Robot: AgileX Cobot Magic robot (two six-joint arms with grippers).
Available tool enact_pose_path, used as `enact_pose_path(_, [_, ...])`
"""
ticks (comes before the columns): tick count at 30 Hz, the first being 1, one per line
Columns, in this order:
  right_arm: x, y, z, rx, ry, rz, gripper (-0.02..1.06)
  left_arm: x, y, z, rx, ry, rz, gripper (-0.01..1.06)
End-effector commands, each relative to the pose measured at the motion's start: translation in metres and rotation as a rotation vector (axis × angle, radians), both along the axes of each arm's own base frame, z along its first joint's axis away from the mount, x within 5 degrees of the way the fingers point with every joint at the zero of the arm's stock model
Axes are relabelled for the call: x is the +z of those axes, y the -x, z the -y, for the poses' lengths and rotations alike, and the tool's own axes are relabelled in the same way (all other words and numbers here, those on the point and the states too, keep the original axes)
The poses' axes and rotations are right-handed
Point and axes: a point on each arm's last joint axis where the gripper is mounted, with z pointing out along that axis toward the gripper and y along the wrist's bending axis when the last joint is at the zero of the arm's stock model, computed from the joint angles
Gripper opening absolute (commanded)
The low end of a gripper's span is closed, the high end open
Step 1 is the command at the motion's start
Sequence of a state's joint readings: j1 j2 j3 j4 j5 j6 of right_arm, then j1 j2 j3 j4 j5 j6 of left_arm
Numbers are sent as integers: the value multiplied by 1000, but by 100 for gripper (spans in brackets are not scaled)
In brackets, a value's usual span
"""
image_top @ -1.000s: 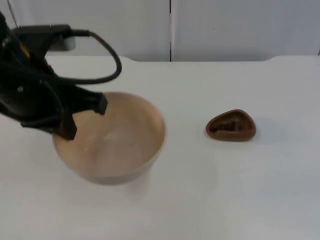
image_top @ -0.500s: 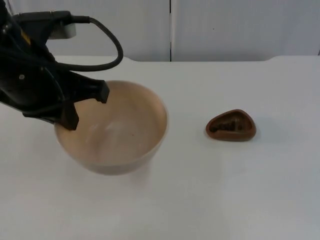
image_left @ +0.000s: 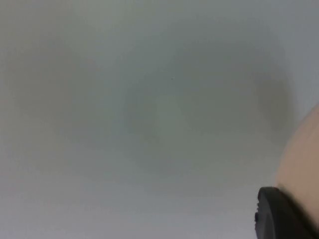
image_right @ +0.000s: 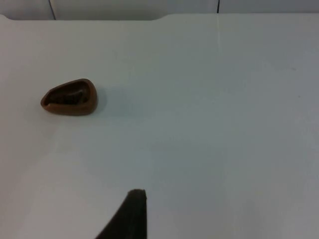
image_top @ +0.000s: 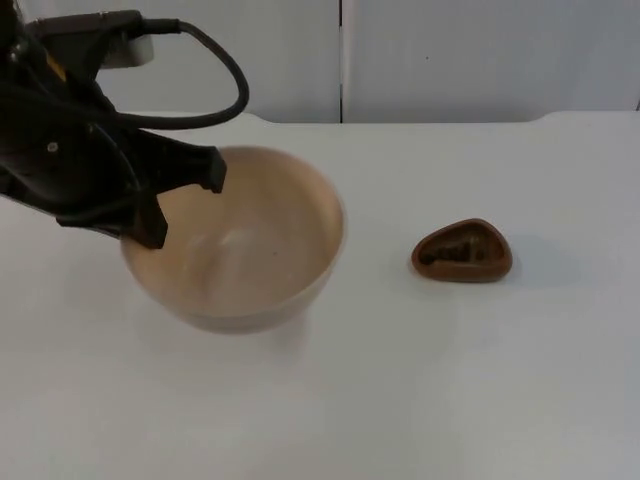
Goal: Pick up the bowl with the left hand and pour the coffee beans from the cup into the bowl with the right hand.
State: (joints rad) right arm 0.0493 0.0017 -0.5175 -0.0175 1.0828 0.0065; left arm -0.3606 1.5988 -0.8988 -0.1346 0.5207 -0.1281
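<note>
A wide tan bowl (image_top: 250, 250) hangs above the table at the left, empty inside. My left gripper (image_top: 180, 205) is shut on its left rim, one finger inside and one outside. In the left wrist view the bowl's pale side (image_left: 301, 159) stands beside a black fingertip (image_left: 279, 216), with blurred table beyond. A small brown cup (image_top: 462, 251) with dark coffee beans in it stands on the table to the right of the bowl. My right gripper (image_right: 133, 211) waits over the table, well away from the cup (image_right: 69, 97).
The white table (image_top: 450, 380) ends at the grey partition wall (image_top: 450, 60) behind. A thick black cable loops over the left arm above the bowl.
The left gripper has lifted the bowl and carried it a little to the right. The cup has not moved.
</note>
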Motion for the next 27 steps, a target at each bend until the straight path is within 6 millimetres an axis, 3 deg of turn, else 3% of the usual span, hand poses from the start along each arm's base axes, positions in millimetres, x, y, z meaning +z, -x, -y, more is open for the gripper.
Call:
enact_pose_path(1, [0, 0, 0, -4, -2, 3, 105, 5, -2, 1, 19, 25, 29, 0])
enact_pose_path(13, [0, 0, 0, -4, -2, 3, 105, 4, 0, -1, 272, 108, -52, 0])
enact_pose_path(20, [0, 0, -1, 0, -9, 2, 105, 3, 3, -3, 333, 21, -47, 0])
enact_pose_path(23, [0, 0, -2, 7, -20, 4, 105, 3, 9, 4, 353, -72, -16, 0])
enact_pose_path(27, [0, 0, -2, 7, -20, 8, 105, 3, 11, 9, 340, -67, -16, 0])
